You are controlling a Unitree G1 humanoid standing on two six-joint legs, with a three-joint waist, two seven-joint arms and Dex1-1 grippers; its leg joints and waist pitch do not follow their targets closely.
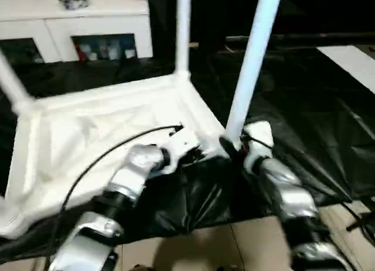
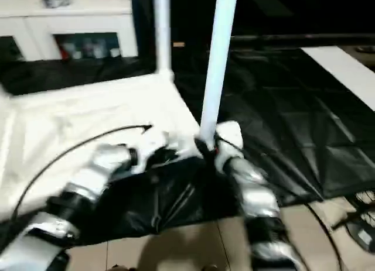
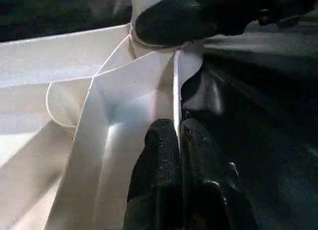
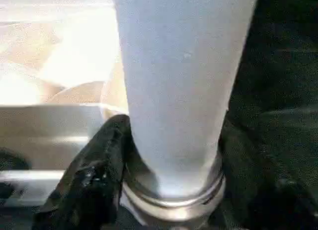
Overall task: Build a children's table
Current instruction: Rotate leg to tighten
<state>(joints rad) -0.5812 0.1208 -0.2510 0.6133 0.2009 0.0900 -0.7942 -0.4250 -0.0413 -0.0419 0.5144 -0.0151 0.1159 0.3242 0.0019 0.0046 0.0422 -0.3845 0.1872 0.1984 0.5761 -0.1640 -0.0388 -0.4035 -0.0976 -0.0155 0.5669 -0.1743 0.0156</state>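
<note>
Black sheeting is covering the big work table, the largest thing here, and its near edge is hanging over a pale tiled floor. Beyond the far edge, a white cabinet with glass doors is standing; coloured items are showing behind the glass, but no writing on them can be read, and no brand or label is legible anywhere.

The children's tabletop is lying upside down on the left part of the work table, ribbed underside facing up, its near right corner close to the table's near edge. A leg is standing upright at the tabletop's far right corner, and another leg is rising, slightly tilted, from the near right corner socket. A third leg is slanting up at the far left corner.

The right gripper is clasping the base of the near right leg just above its metal collar, fingers spread around the tube. The left gripper is pinching the tabletop's thin side wall beside that same corner, fingers pressed nearly together on it. A black cable is looping over the left forearm.
</note>
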